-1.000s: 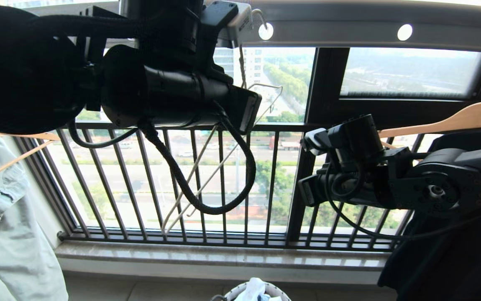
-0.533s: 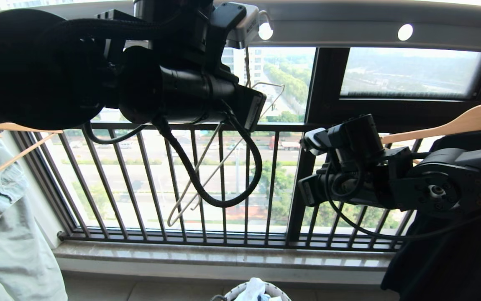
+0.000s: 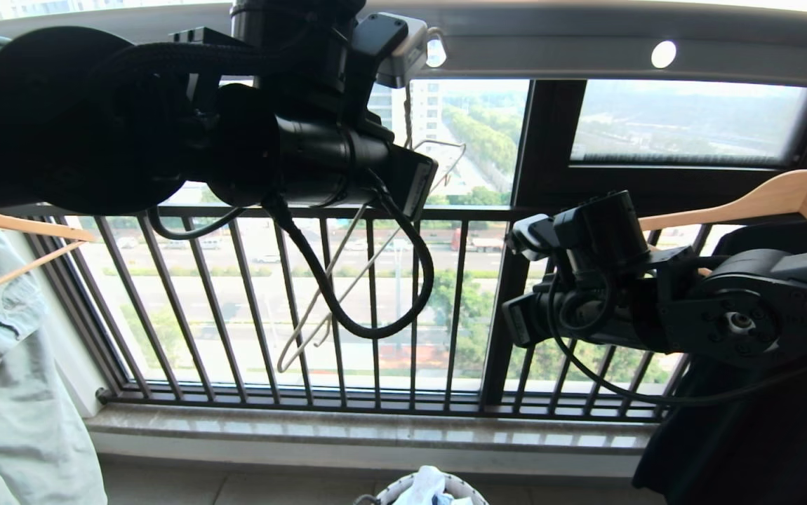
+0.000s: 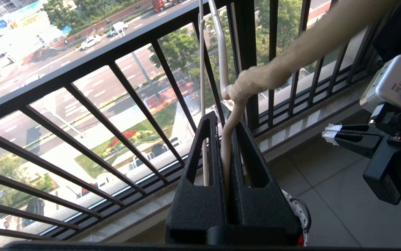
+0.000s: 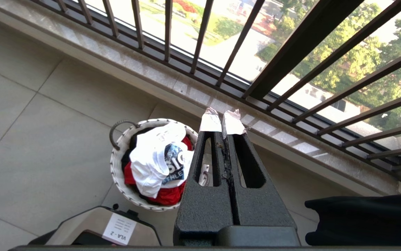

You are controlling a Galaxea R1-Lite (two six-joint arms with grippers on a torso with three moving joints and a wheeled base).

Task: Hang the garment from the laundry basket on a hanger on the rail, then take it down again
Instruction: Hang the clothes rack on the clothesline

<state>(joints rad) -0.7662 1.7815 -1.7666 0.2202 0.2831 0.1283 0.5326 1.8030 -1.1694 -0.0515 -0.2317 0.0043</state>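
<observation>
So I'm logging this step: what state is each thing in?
hanger: bare, clamped in left gripper, hook at rail.
garment: crumpled in laundry basket.
right gripper: shut, empty.
wooden hanger: on the right, black shirt below it.

Matte black arms trailing braided black cables, textured black slotted pincer fingers [image 5: 233,132] tipped with white tape.

A high-rise home's enclosed laundry balcony. A black barred window railing [image 3: 347,308] overlooks streets, trees and cars far below. A perforated grey rail [image 3: 586,49] runs overhead, with wooden hangers [image 3: 768,200] and pale clothing [image 3: 3,365] hanging. On the tiled floor [image 5: 40,146] a laundry basket [image 5: 118,174] holds clothes.
</observation>
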